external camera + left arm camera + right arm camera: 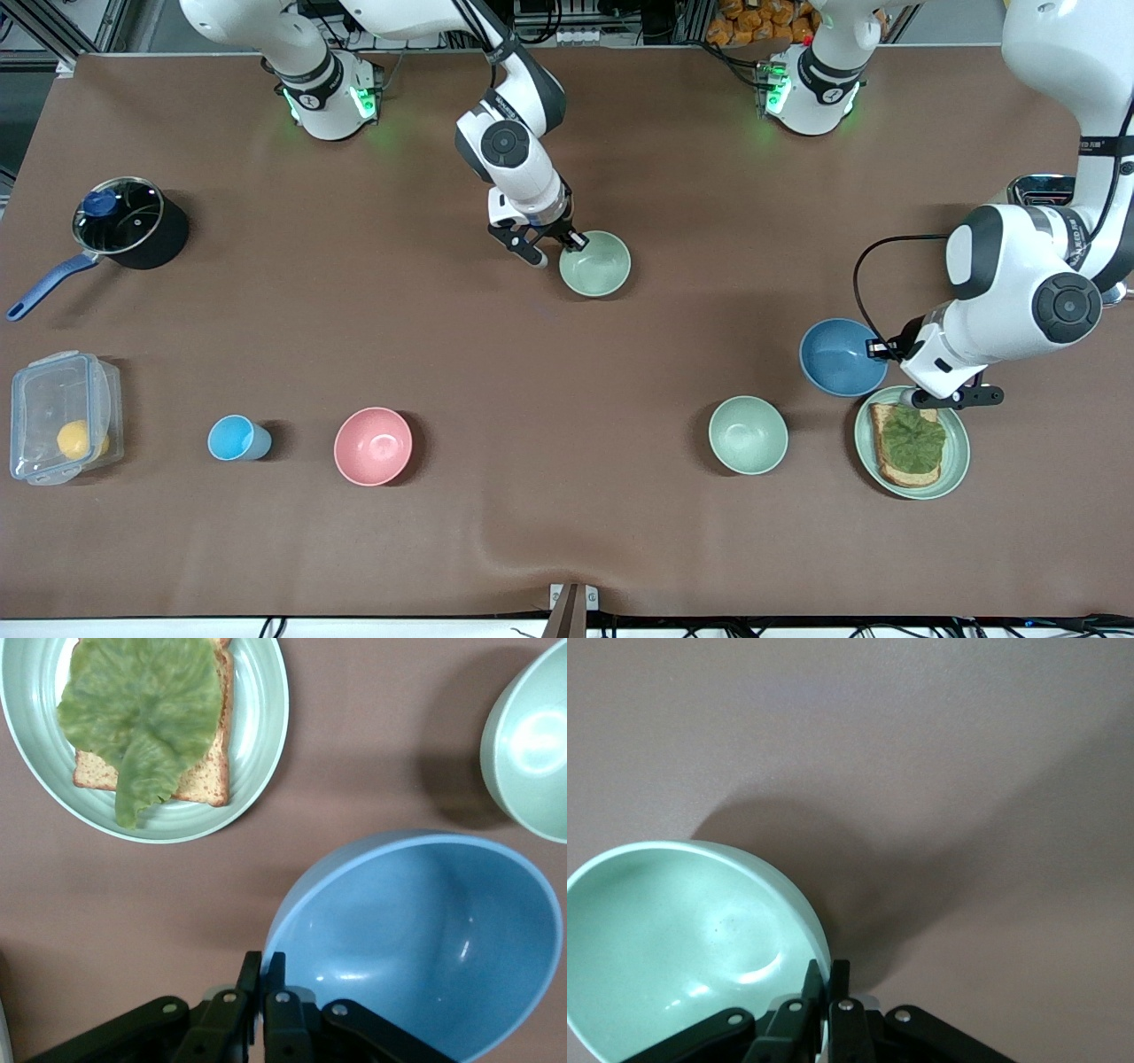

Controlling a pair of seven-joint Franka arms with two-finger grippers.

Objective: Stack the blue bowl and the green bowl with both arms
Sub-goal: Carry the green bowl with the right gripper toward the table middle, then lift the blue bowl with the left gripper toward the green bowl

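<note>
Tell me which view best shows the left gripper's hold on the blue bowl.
Left wrist view: the left gripper is shut on the blue bowl at its rim, one finger inside and one outside. The front view shows the bowl whole, but the arm's wrist covers most of the pinch. The right wrist view shows neither.

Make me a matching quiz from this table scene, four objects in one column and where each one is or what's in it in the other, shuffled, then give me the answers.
Things:
1. blue bowl
2. green bowl
3. green plate
4. clear plastic box

States:
A. carries toast with a lettuce leaf
B. rim pinched by the right gripper
C. holds a yellow fruit
D. rim pinched by the left gripper

Pairs: 1-D, 2-B, 3-A, 4-C
</note>
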